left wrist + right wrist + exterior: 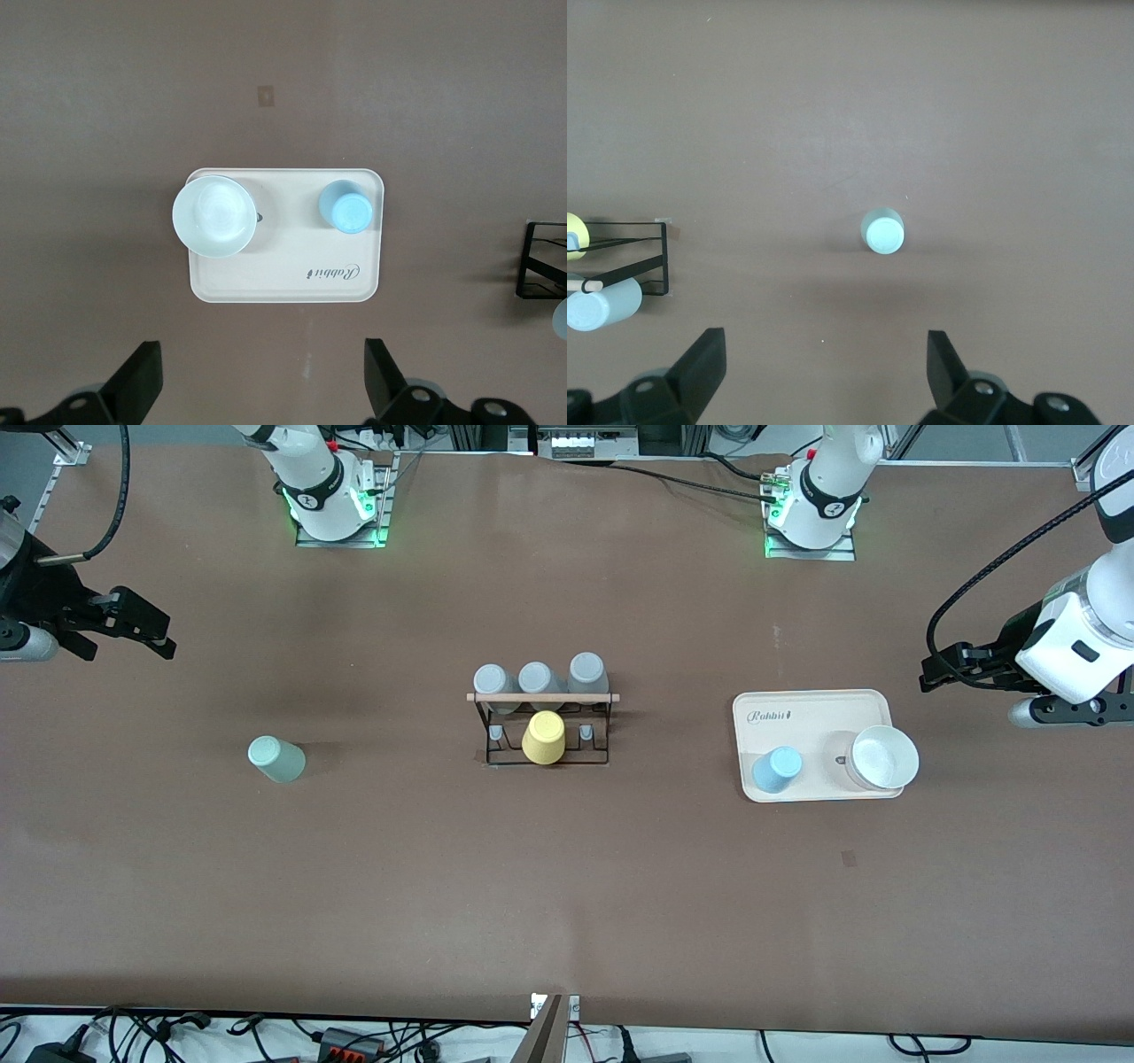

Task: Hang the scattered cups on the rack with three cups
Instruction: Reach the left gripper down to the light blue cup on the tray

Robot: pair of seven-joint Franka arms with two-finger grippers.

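Note:
The black wire rack (pixel 542 731) with a wooden rod stands mid-table and carries three grey cups (pixel 537 679) and a yellow cup (pixel 544 738). The mint green cup (pixel 276 759) stands on the table toward the right arm's end and also shows in the right wrist view (pixel 882 232). The light blue cup (pixel 777 769) stands on the cream tray (pixel 815 722) and also shows in the left wrist view (pixel 347 206). My right gripper (pixel 155 633) is open and empty, high over the right arm's end of the table. My left gripper (pixel 943 666) is open and empty, high beside the tray.
A white bowl (pixel 881 758) sits on the tray next to the blue cup. The tray (pixel 283 270) and the bowl (pixel 215 215) show in the left wrist view. An end of the rack (pixel 629 257) shows in the right wrist view.

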